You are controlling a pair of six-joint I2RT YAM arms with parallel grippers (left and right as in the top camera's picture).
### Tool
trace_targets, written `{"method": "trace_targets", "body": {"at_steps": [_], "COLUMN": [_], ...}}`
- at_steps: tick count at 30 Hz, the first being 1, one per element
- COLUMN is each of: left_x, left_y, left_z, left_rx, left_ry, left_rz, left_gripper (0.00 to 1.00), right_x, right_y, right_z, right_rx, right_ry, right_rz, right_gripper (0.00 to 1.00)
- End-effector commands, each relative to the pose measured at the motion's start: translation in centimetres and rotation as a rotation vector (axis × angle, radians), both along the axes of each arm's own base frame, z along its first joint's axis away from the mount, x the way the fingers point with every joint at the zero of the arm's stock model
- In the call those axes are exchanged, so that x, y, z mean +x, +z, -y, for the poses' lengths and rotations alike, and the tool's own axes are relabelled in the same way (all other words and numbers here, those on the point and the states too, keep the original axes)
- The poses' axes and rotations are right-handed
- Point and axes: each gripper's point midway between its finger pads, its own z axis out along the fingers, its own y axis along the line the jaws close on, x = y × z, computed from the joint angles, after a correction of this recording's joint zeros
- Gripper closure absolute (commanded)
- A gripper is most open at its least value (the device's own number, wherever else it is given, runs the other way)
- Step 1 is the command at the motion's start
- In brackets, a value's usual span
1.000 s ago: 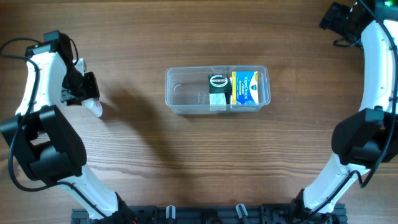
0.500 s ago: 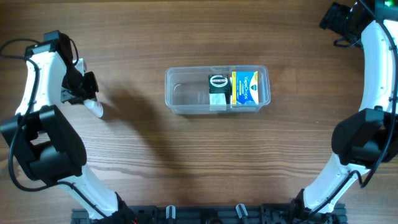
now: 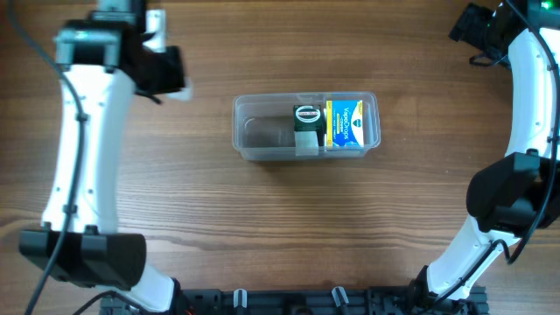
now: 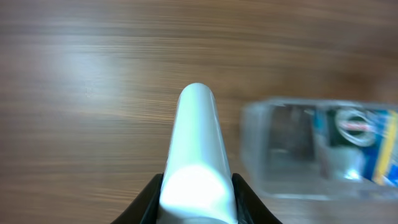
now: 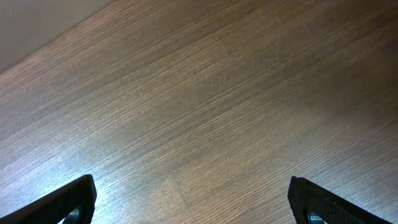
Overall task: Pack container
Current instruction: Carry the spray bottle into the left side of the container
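Swinging up from the wooden worktop's (image 3: 262,227) left edge, left jaws grip the white plastic tube (image 4: 196,137), now nearing the clear rectangular plastic container (image 3: 254,133) mid-worktop; right jaws wide open, idle.

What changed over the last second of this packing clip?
The left gripper, now shut on a white tube, swung from the table's left side forward and to the right, ending nearer the container. Whether it was already gripping the tube earlier is unclear. The container, the yellow-and-blue box inside it and the open right gripper stayed as they were.
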Motion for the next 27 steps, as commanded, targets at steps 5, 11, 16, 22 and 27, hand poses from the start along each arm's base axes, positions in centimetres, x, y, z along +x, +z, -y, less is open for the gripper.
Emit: {"method": "trace_targets", "body": {"at_steps": [5,11,16,22,27], "left_x": [-2.3,-2.2,-1.7,-1.6,-1.5], "left_y": [1.6,-2.7,-7.4,-10.4,-11.4], "left_z": [11.6,14.7,15.8,15.8,15.7], "left_rx": [-0.110,-0.100,-0.057,-0.024,-0.007], "left_ry": [-0.125,-0.129,-0.140,-0.138,-0.134], "left_rz": [0.036,-0.084,-0.193,-0.267,-0.284], "left_gripper": [0.75,0.75,0.75,0.74,0.74], "right_x": [0.0,0.0,0.0,0.0,0.0], "right_y": [0.0,0.0,0.0,0.0,0.0], "right_z": [0.2,0.2,0.2,0.2,0.2], "right_rx": [-0.012,-0.012,-0.012,-0.012,-0.012], "right_ry": [-0.008,-0.008,-0.009,-0.009,-0.009], "right_rz": [-0.003,-0.003,-0.003,-0.003,-0.003], "right_gripper": [0.00,0.00,0.00,0.00,0.00]}}
